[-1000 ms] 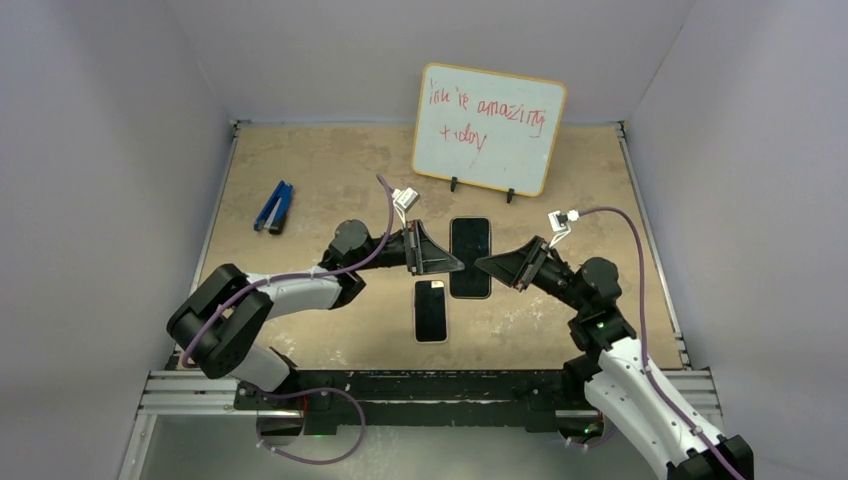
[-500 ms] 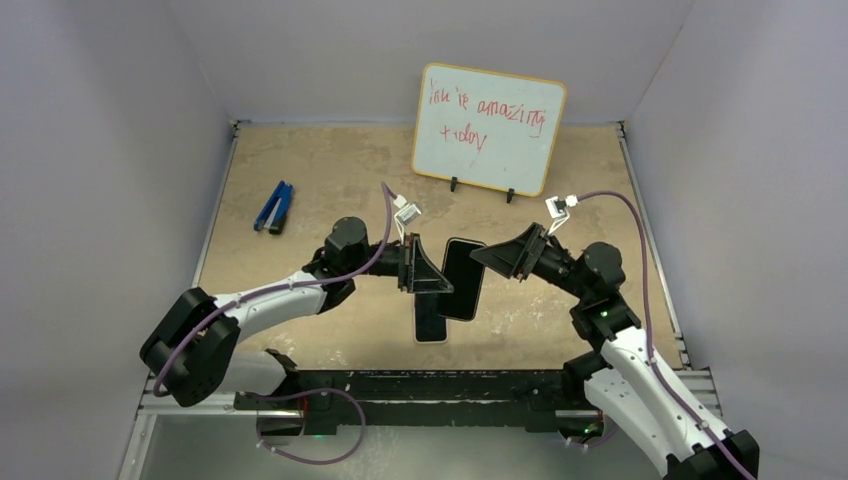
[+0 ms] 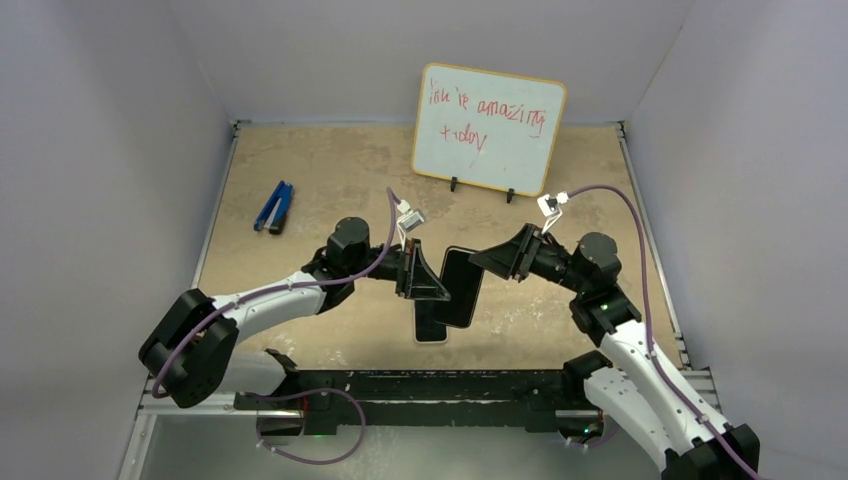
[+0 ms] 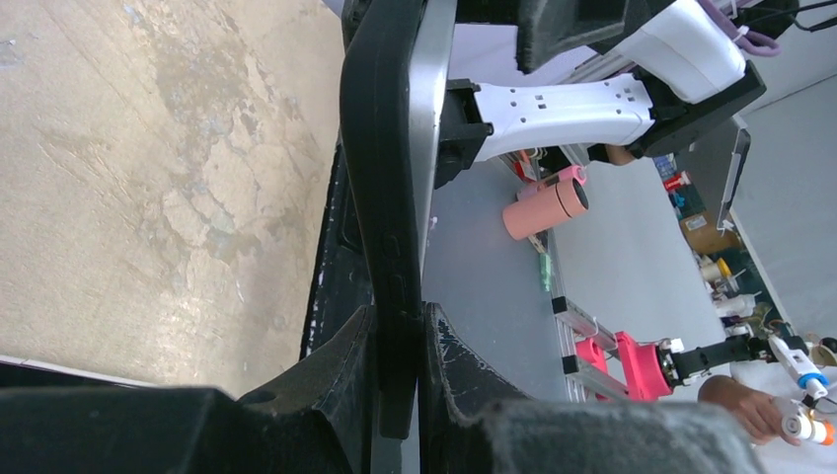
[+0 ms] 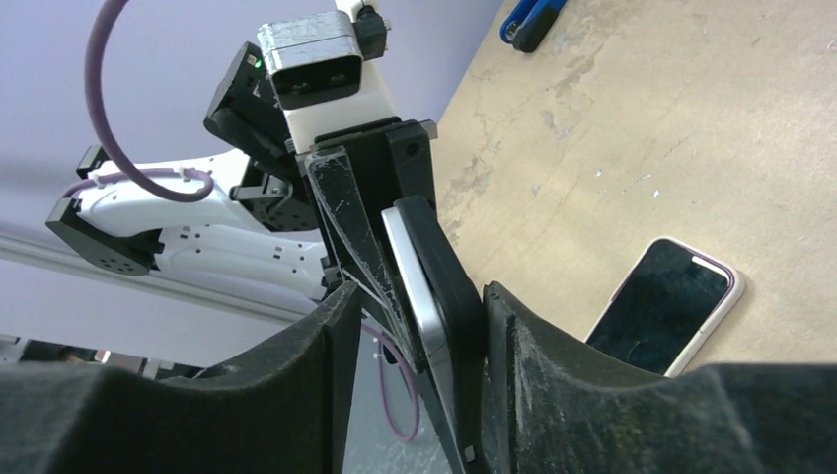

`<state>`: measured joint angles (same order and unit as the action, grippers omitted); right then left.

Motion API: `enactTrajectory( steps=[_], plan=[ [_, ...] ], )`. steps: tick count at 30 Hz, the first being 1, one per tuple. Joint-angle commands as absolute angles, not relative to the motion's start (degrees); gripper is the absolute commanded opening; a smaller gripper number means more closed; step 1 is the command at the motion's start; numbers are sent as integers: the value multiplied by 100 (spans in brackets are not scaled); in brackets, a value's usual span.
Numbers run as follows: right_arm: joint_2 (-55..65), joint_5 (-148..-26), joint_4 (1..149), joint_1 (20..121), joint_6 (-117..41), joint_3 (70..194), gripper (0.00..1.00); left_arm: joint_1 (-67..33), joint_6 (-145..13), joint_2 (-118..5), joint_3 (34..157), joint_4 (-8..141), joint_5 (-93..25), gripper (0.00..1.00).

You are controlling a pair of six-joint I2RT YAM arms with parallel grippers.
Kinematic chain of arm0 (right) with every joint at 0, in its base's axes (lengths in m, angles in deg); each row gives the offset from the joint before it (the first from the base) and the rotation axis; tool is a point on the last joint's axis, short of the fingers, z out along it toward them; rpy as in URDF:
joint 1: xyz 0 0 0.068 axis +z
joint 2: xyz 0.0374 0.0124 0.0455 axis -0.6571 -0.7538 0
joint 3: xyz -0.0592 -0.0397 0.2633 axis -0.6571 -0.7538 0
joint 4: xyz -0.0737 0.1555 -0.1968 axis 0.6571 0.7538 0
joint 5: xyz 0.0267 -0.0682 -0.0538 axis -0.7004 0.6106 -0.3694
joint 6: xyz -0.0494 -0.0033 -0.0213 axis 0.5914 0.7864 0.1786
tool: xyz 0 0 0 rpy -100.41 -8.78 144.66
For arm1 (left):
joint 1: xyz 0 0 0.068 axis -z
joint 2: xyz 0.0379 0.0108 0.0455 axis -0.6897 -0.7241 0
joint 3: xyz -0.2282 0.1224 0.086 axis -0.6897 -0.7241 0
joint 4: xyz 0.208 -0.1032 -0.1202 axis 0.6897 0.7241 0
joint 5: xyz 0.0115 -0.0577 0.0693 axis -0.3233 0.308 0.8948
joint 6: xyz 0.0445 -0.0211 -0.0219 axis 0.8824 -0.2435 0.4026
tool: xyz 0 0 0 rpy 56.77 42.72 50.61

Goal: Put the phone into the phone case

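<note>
Phone case [image 3: 461, 288] farther over phone [image 3: 430, 327]

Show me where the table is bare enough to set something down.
Free: tan tabletop between the blue stapler-like tool and the orange-framed whiteboard; also the near strip beside the right arm. Crowded: the centre, where the left jaw grips a black phone-sized slab above a light-rimmed phone.
</note>
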<state>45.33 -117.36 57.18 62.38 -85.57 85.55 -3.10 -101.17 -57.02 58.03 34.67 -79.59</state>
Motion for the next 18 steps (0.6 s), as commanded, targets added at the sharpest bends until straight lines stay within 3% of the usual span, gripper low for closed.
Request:
enactTrajectory(
  steps=[1,4,11,18],
  plan=[
    [4471,-12212,5402,6240,-8290,8964,47,-316,-9847,-5516,6007,3733,-7996,0],
    [4409,-12364,5444,6236,-8195,9057,38,-316,-9712,-5429,6067,4062,-7855,0],
    [4286,-12708,5597,6235,-7956,9232,0,-317,-9230,-5389,6407,5298,-7425,0],
    [4378,-12504,5866,6234,-7730,9297,0,-311,-9049,-5357,6578,6047,-7007,0]
  ],
)
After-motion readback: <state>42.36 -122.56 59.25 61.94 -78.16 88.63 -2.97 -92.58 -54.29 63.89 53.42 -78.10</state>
